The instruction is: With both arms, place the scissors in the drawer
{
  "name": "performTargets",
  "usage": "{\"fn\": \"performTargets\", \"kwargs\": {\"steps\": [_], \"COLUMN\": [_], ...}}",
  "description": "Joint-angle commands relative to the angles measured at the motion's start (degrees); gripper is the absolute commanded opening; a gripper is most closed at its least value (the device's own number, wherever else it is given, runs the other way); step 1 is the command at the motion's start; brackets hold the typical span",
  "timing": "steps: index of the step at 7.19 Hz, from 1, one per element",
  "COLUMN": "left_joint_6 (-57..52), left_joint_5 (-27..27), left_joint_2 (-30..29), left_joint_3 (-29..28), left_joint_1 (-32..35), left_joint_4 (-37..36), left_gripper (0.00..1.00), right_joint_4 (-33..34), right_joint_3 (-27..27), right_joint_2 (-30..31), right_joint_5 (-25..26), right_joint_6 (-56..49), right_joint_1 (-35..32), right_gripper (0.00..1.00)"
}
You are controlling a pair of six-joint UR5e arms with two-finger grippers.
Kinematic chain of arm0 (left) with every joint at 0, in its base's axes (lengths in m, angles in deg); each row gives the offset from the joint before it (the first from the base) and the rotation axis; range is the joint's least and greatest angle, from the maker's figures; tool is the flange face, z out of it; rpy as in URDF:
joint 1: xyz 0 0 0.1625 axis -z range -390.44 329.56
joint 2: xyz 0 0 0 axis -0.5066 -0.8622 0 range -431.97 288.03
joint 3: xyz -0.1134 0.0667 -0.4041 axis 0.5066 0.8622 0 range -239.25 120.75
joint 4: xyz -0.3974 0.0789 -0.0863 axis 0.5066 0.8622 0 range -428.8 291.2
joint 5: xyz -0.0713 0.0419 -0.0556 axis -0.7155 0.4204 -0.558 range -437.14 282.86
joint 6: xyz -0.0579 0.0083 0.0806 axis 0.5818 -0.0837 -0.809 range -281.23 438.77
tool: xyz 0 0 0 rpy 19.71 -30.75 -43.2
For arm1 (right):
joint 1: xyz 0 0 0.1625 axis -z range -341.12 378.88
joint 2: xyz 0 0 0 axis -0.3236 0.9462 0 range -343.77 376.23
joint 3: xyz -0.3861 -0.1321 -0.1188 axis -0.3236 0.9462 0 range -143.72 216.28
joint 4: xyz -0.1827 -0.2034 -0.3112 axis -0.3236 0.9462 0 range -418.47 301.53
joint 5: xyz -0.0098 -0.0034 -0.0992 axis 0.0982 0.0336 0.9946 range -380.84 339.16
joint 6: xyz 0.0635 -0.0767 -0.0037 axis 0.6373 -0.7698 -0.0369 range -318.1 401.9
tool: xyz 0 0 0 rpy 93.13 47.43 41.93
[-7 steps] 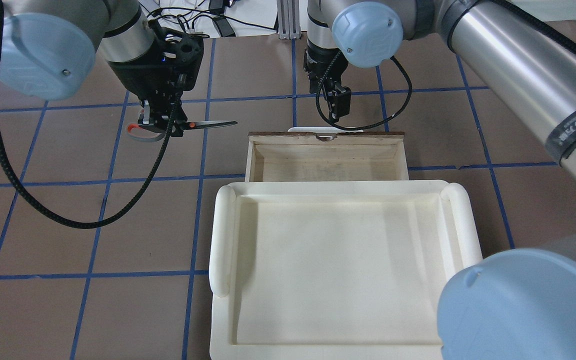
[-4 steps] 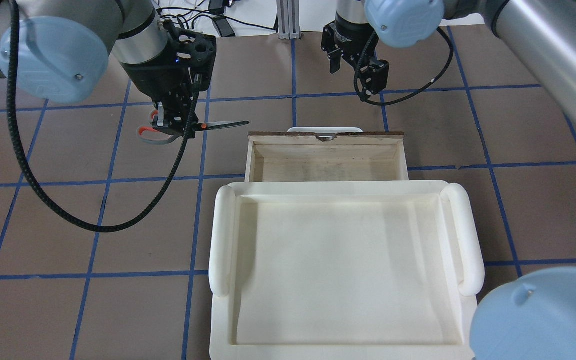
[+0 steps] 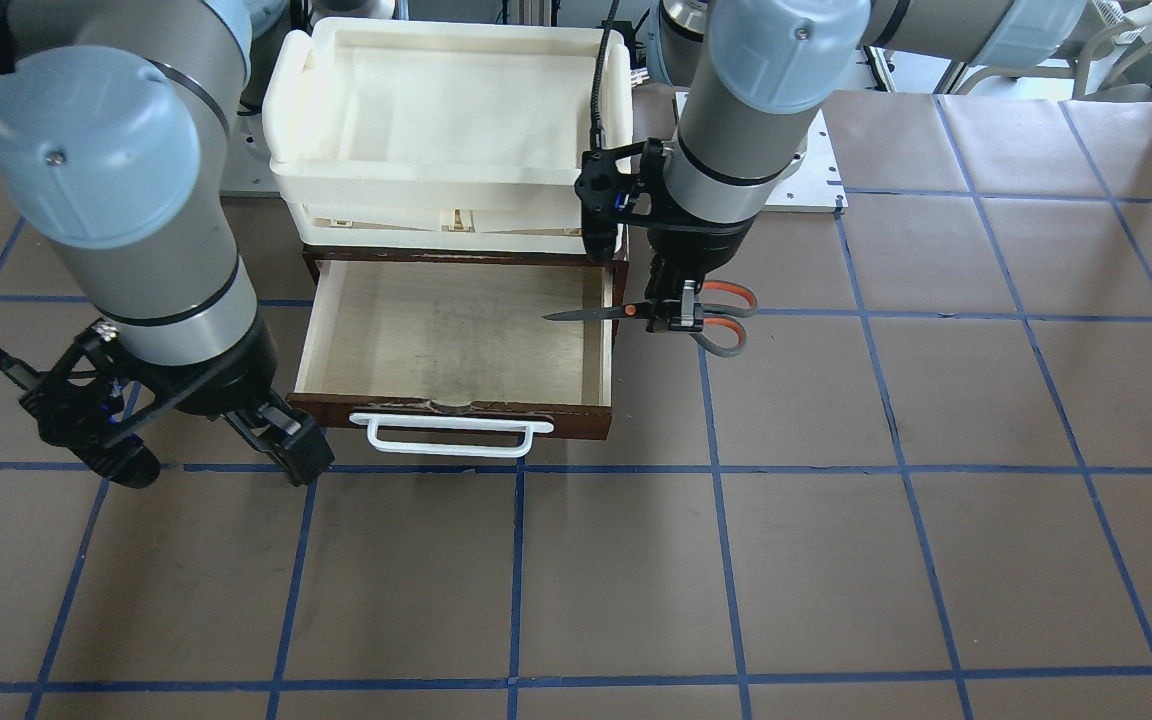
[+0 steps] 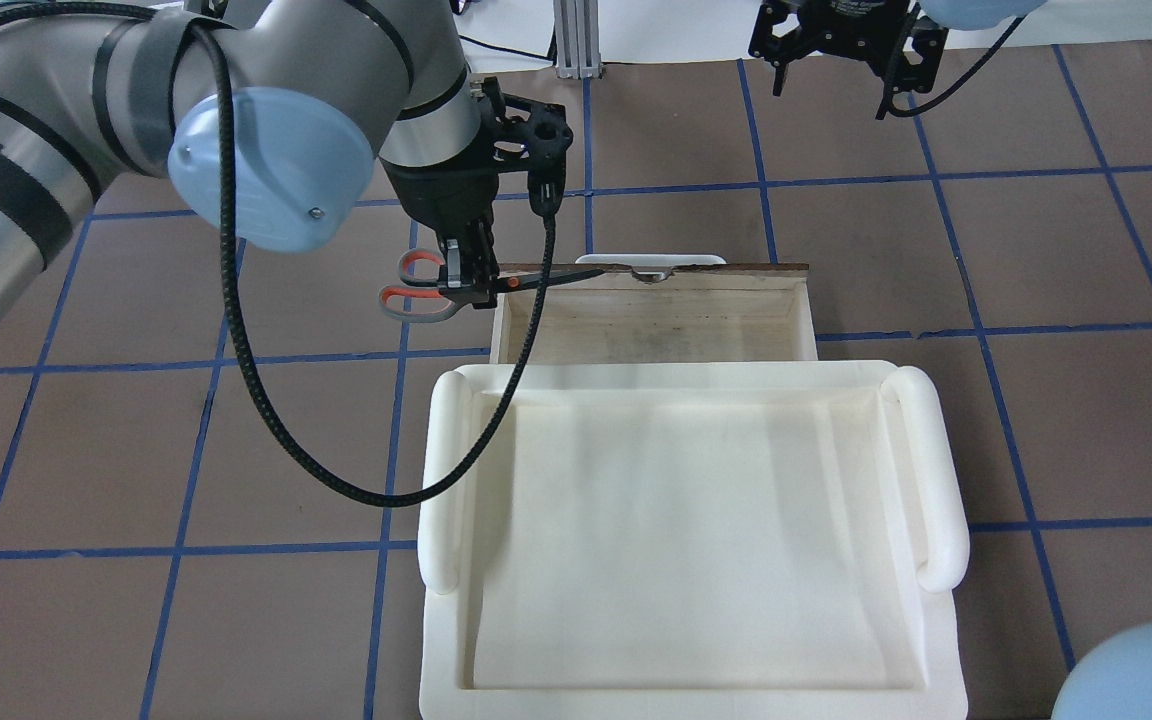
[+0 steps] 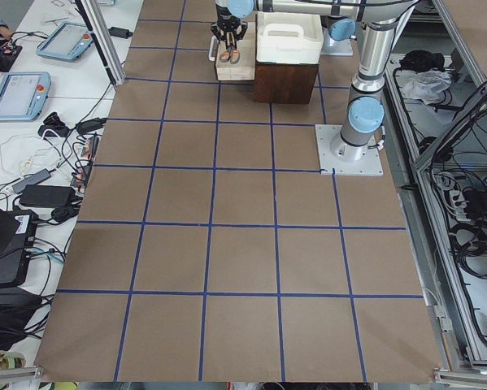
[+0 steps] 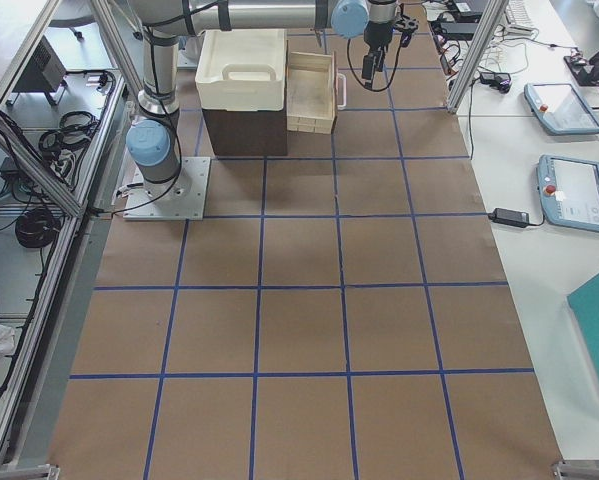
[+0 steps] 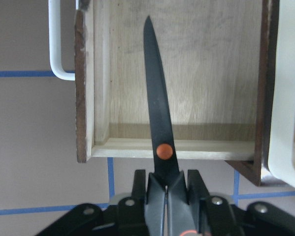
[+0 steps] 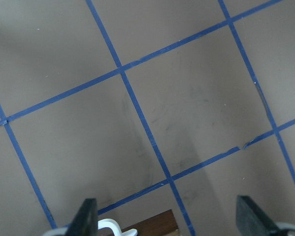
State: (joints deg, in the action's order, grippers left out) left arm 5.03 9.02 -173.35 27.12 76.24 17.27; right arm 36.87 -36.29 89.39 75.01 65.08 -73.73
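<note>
Front-facing view shows you one pair of scissors (image 3: 626,312) clamped in the left hand (image 3: 671,318), blades crossing a side wall of the single open drawer (image 3: 456,408). The right hand (image 8: 168,216) hangs spread wide above the counter (image 3: 836,500).

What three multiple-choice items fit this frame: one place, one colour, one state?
1. Where are the scissors?
A. Blades over the open drawer, handles outside it.
B. In the cream tray.
C. Flat on the table.

2. The drawer's bar handle is:
A. orange.
B. white.
C. black.

3. The right pincer is:
A. shut on the scissors.
B. shut on the handle.
C. open, empty.

1 A: the left wrist view shows the blades past the drawer's wall, with the left pincer clamping behind the pivot.
2 B: it reads white in the front view.
3 C: its fingers stand wide apart, nothing held.
</note>
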Motion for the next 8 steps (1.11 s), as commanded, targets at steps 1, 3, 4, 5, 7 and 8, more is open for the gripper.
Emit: {"fn": "performTargets", "kwargs": {"steps": [1,3,4,5,7,8], "left_joint_6": [3.34,5.09,6.84,7.2,8.95,11.66], "left_joint_5": [-2.99,-2.75,-3.1,-3.01,-2.66,-3.18], "left_joint_2": [-3.1,-5.39,-6.1,-6.8,-7.86,-8.91], "left_joint_3": [-0.06,-0.15,-0.15,-0.06,-0.06,-0.06], "left_joint_1": [2.74,6.24,6.69,7.48,8.89,9.5], "left_joint_4": [-3.87,-4.69,-5.3,-5.83,-6.01,-8.53], "left_gripper": [0.0,0.0,0.0,0.0,0.0,0.0], "right_joint_4": [-0.07,-0.16,-0.24,0.02,0.02,-0.07], "right_joint_3": [-2.47,-5.29,-7.13,-7.76,-7.76,-7.76], "right_joint_2": [4.25,6.55,6.73,8.39,9.89,10.42], "right_joint_5": [0.38,0.39,0.39,0.13,-0.31,-1.01], "right_joint_6": [-6.39,-6.57,-7.1,-16.06,-24.76,-25.03], "right_joint_1": [1.56,2.18,2.18,2.18,2.18,2.18], "right_gripper": [1.0,1.0,1.0,1.0,1.0,1.0]}}
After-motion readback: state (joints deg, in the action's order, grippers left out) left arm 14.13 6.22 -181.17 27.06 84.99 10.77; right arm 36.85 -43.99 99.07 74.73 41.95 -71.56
